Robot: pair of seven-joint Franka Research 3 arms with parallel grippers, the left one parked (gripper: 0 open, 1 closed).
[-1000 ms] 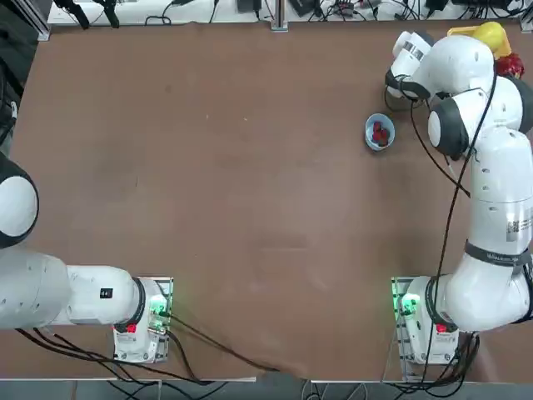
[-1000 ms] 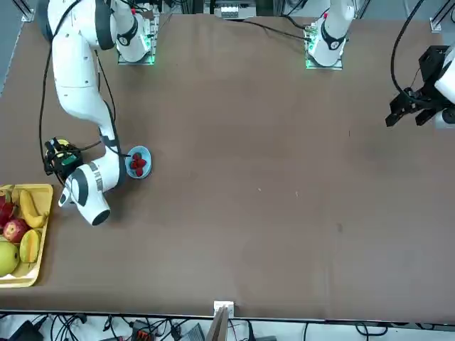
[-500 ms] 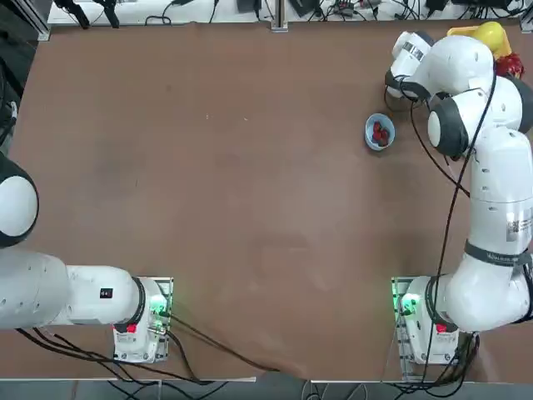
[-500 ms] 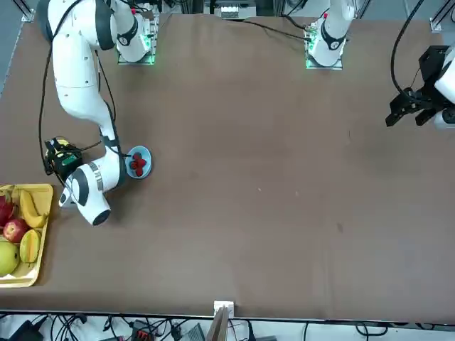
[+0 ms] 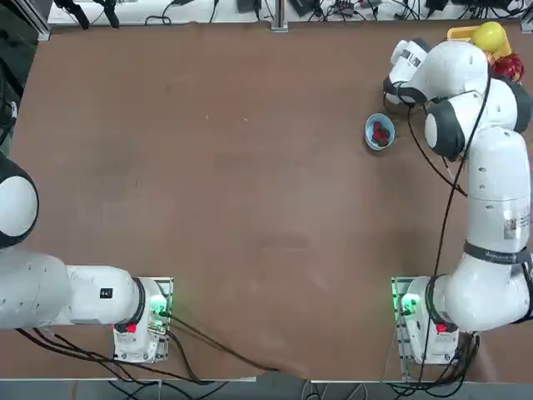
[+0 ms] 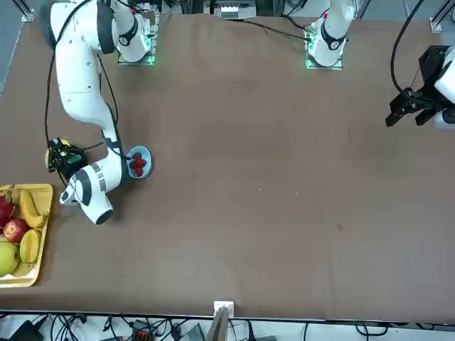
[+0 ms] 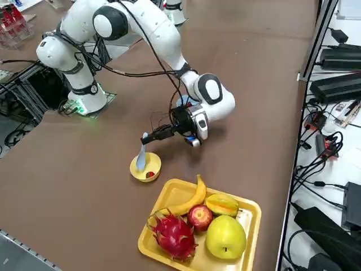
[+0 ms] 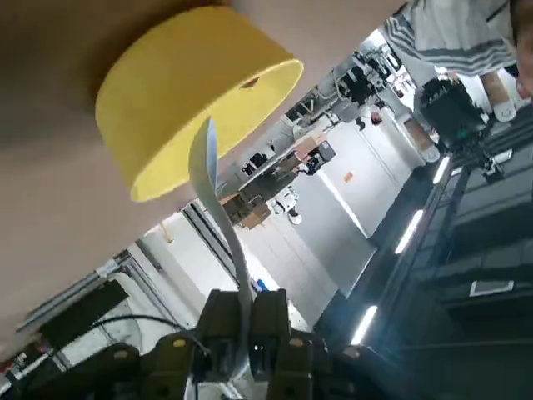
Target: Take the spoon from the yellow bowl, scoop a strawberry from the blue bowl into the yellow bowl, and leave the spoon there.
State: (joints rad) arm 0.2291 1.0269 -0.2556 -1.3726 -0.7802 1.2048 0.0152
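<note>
- While my top view hides it under the arm, the side view shows the right gripper [image 7: 148, 136] pinching the spoon [image 7: 140, 157] by its handle, bowl end tilted into the yellow bowl [image 7: 145, 167], left of centre.
- I count one strawberry [image 7: 149, 174] in it; two or three in the blue bowl [image 5: 380, 132], upper right, hard to separate.
- Wrist view: fingers pressed on the handle.

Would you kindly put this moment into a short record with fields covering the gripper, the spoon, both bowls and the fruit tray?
right gripper: shut on the spoon's handle, held over the yellow bowl
spoon: hangs tilted, its scoop end down in the yellow bowl
yellow bowl: on the table beside the fruit tray, one red strawberry inside
blue bowl: on the table, red strawberries inside
fruit tray: holds a banana, apple, pear, dragon fruit and starfruit
</note>
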